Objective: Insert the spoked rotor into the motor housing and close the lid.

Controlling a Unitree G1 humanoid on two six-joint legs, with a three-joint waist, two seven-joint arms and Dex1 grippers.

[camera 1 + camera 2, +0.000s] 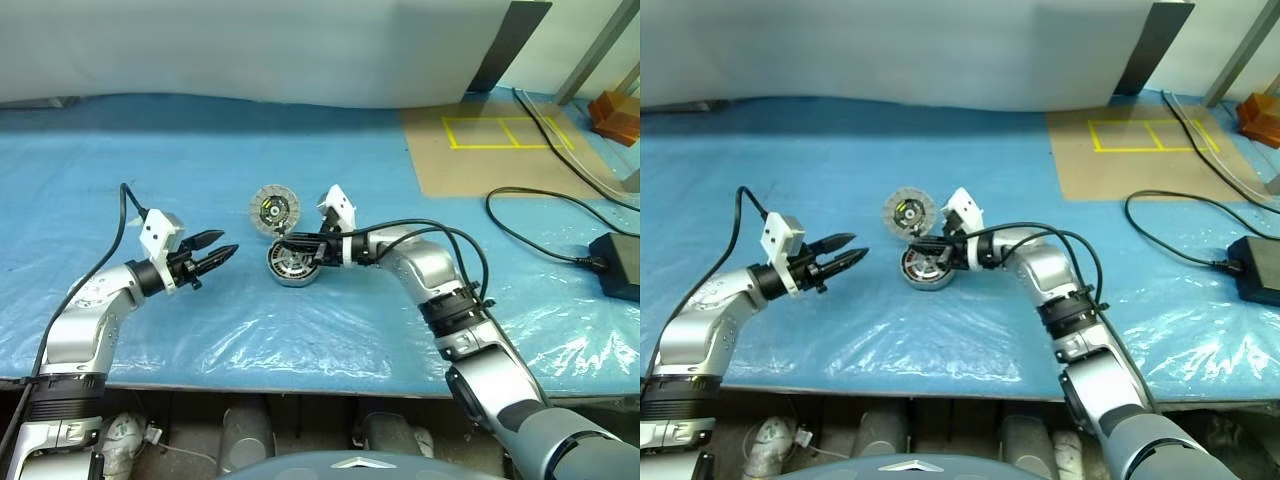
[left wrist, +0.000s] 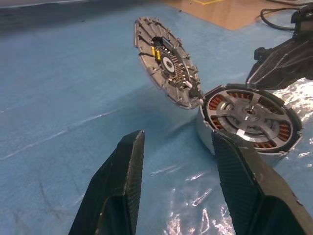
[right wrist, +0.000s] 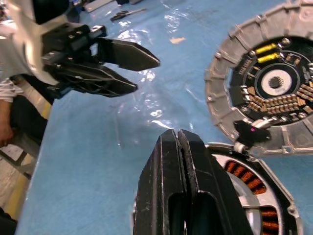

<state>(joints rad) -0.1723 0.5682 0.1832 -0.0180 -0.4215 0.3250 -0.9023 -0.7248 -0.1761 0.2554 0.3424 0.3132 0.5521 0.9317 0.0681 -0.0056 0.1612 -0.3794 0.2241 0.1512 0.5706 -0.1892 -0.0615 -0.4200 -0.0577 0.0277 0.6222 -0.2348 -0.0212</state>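
Your blue, plastic-sheeted table [image 1: 150, 160] runs back to a white wall. From the head camera, the rotor [image 1: 293, 262] already sits in the housing [image 1: 296, 277], spoked face up; the lid [image 1: 273, 211] stands tilted just behind, its lower edge on the housing rim, ribbed dark-centred face toward you. The right gripper [image 1: 285, 249], fingers pressed shut and empty, hovers over the housing; the left gripper [image 1: 222, 250] waits apart to the left, half spread, holding nothing. The left wrist camera shows the housing's axis vertical and the lid leaning away from it. The right wrist camera shows the lid's edge meeting the rim beyond the shut fingers [image 3: 168, 186]. So insertion looks done; next you'd tip the lid flat onto the housing.
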